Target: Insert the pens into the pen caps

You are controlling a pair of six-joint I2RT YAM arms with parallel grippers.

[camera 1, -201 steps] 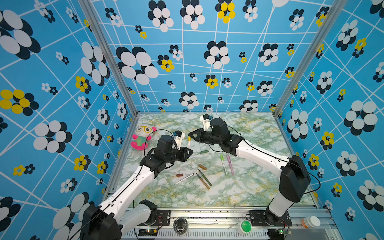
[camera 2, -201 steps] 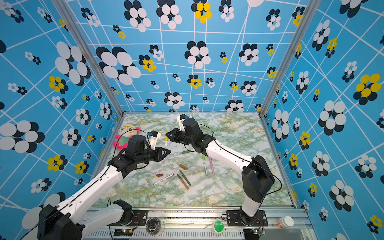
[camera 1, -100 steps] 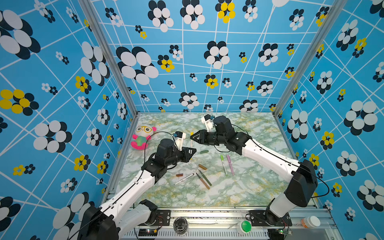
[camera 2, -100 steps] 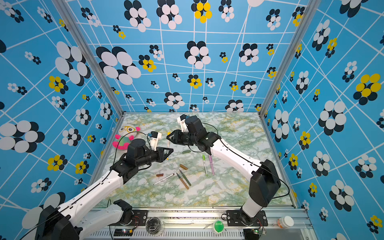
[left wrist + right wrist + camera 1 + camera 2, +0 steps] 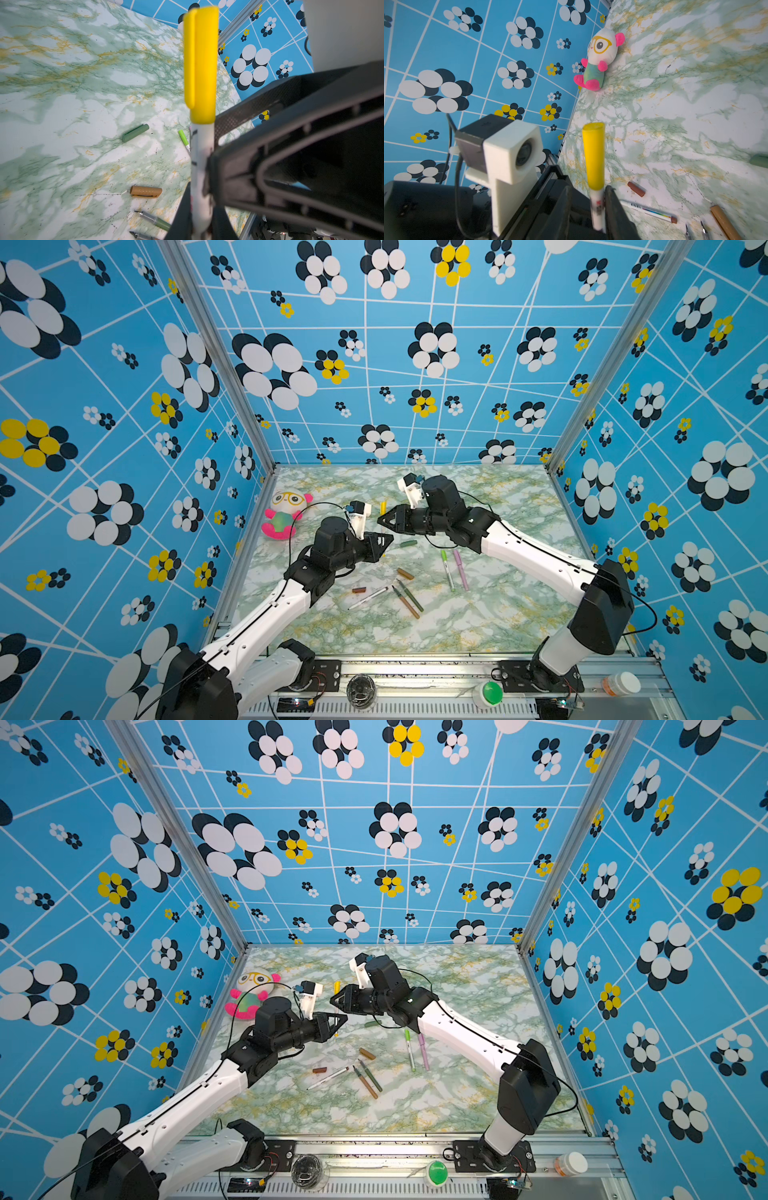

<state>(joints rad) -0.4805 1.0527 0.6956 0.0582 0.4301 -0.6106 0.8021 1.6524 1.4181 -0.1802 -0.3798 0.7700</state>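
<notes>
Seating the yellow cap (image 5: 200, 62) on the white pen (image 5: 201, 166) looks to be the step in hand; the cap already covers the tip and the pen stands upright above the table (image 5: 478, 635). The left gripper (image 5: 199, 216) is clamped on the barrel below the cap. The right gripper (image 5: 588, 193) straddles the barrel just under the cap, jaws apart, a gap showing on one side. Keep the left clamp firm until the right gripper closes on the barrel under the cap; then open the left gripper. A second ago only a fleck of yellow showed between the tips; now the cap stands clear above the right gripper
</notes>
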